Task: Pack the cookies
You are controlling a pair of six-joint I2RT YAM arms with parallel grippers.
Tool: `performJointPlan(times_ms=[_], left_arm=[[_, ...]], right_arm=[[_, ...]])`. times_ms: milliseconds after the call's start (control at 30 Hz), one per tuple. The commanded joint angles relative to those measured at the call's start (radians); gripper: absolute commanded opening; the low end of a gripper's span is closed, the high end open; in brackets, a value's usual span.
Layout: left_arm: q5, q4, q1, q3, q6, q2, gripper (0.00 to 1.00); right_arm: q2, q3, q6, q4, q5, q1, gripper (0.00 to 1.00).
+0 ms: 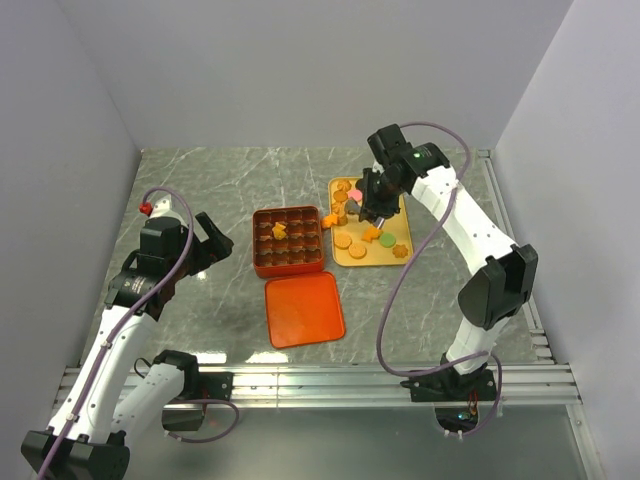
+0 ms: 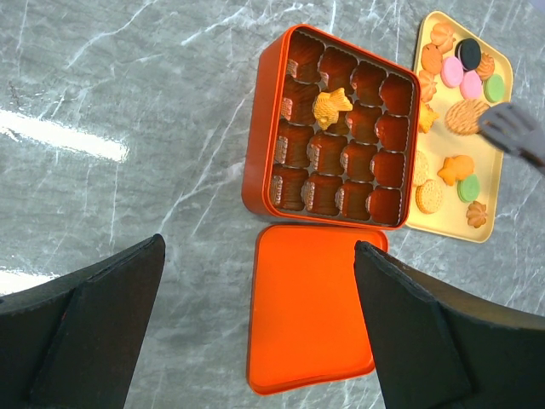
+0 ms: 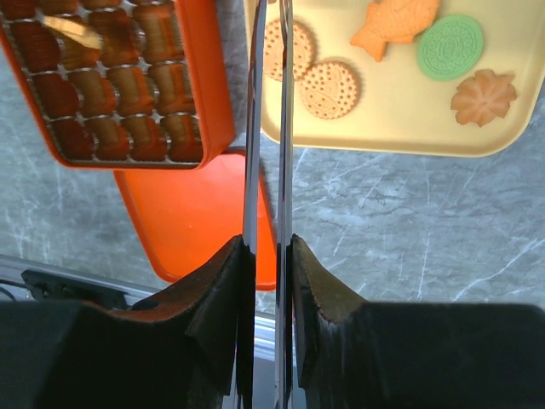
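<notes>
Several cookies (image 1: 352, 240) (image 2: 464, 115) (image 3: 329, 88) lie on a yellow tray (image 1: 386, 262) (image 2: 504, 68) (image 3: 400, 123): round tan ones, a fish-shaped one, pink, green and black ones. One orange fish-shaped cookie (image 2: 333, 107) (image 1: 280, 230) sits in a cell of the orange-red gridded box (image 1: 290, 268) (image 2: 255, 170) (image 3: 210, 102). My right gripper (image 1: 372, 213) (image 3: 268, 244) hangs over the tray, shut on thin metal tweezers (image 3: 283, 128) whose tips run out of the top of the wrist view. My left gripper (image 1: 216, 243) (image 2: 260, 247) hovers open left of the box, holding nothing.
The flat orange-red lid (image 1: 305, 310) (image 2: 311, 319) (image 3: 187, 221) lies on the marble table just in front of the box. White walls close in three sides, and a metal rail (image 1: 330, 378) runs along the near edge.
</notes>
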Motion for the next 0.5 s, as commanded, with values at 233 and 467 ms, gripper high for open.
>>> performJointPlan(times_ms=[233,467], left_arm=[[0.015,0.026,-0.004,-0.001,0.015,0.001,0.99],[0.014,0.026,-0.004,-0.001,0.014,-0.004,0.99]], right_arm=[[-0.049,0.195,-0.009,-0.073,0.028,0.071,0.09],[-0.054,0.186,0.014,-0.069,0.028,0.172,0.09]])
